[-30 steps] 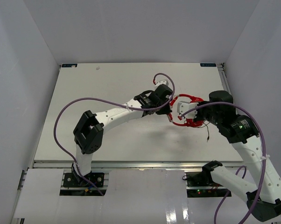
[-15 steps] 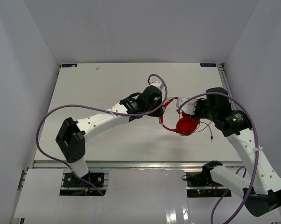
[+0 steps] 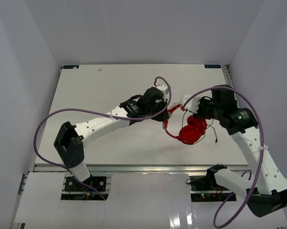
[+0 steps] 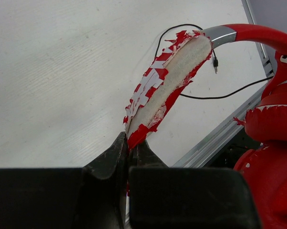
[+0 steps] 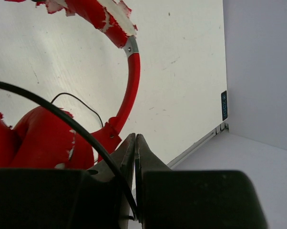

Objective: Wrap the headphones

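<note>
The red headphones [image 3: 191, 132] hang above the table right of centre, cups low, headband [image 3: 170, 113] arching up to the left. My left gripper [image 3: 164, 117] is shut on the headband's torn, white-foamed padding [image 4: 167, 81], which rises straight out of its tips [image 4: 131, 143]. The red cups [image 4: 272, 157] fill the right edge of the left wrist view. My right gripper [image 3: 196, 112] sits just above the cups, jaws pressed together [image 5: 135, 139], with the thin black cable [image 5: 72, 126] running into the seam between them. More cable dangles to the right [image 3: 213, 136].
White table [image 3: 100, 95] inside white walls. A metal rail [image 3: 134, 167] runs along the near edge. Purple robot cables [image 3: 48, 124] loop off both arms. The right table edge and wall [image 3: 231, 81] lie close to my right arm.
The headphones have turned and swung: the cups dropped toward the near side. My left arm's elbow drew left and back, and my right gripper stayed nearly in place with the cable.
</note>
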You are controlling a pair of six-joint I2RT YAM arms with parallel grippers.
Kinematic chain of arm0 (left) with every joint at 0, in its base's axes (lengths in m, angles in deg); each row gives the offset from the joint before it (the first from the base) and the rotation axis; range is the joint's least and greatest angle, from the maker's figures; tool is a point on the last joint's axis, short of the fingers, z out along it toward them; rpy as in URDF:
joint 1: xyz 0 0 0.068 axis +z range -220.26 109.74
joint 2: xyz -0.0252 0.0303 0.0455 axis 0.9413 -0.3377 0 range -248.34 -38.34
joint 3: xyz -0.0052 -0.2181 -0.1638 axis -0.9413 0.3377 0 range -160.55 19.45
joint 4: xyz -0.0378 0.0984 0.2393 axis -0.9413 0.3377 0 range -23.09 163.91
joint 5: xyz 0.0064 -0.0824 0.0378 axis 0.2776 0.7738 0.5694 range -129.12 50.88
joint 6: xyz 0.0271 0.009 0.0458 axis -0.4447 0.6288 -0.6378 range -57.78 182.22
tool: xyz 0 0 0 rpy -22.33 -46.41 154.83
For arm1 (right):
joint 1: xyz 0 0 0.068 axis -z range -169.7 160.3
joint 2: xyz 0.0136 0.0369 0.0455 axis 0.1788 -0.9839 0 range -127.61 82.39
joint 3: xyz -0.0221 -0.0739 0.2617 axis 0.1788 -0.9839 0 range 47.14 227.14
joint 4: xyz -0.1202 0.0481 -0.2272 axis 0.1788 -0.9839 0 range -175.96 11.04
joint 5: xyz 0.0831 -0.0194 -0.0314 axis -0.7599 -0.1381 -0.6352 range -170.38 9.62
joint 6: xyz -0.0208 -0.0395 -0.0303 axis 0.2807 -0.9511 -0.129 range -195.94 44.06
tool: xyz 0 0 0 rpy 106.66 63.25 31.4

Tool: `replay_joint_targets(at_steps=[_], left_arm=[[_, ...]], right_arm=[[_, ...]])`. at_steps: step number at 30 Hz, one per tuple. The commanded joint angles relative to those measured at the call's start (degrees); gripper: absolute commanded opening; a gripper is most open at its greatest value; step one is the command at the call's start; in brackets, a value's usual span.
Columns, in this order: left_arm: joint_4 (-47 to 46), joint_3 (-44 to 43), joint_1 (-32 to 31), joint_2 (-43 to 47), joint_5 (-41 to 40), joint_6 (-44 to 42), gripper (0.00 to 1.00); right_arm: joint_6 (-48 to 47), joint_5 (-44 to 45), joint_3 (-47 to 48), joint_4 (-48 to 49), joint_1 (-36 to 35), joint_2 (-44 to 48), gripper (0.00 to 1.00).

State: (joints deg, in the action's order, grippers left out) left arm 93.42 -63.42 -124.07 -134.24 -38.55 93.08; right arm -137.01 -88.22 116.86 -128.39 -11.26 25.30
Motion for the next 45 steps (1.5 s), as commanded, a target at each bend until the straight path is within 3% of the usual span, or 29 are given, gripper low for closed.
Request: replay_joint_targets(at_steps=[1, 12, 24, 34, 45], left_arm=[[-4.84, -0.54, 0.01, 3.21, 5.84, -0.05, 0.0], [-5.59, 5.01, 0.01, 10.83, 6.71, 2.1, 0.0], [-5.72, 2.45, 0.01, 11.26, 8.19, 3.57, 0.0], [-5.6, 2.84, 0.01, 15.14, 5.85, 5.09, 0.0], [0.5, -3.98, 0.01, 14.16, 3.1, 6.33, 0.0]], right_arm=[[3.62, -1.8, -0.07, 2.28, 3.0, -0.56, 0.09], [12.39, -25.64, 2.38, 1.61, 12.73, -3.34, 0.12], [13.0, -39.44, -1.81, 2.67, 17.59, -5.74, 0.2], [14.4, -53.7, -7.34, 2.85, 20.86, -7.16, 0.41], [18.48, -66.96, -14.7, 7.63, 22.7, -6.71, 0.48]])
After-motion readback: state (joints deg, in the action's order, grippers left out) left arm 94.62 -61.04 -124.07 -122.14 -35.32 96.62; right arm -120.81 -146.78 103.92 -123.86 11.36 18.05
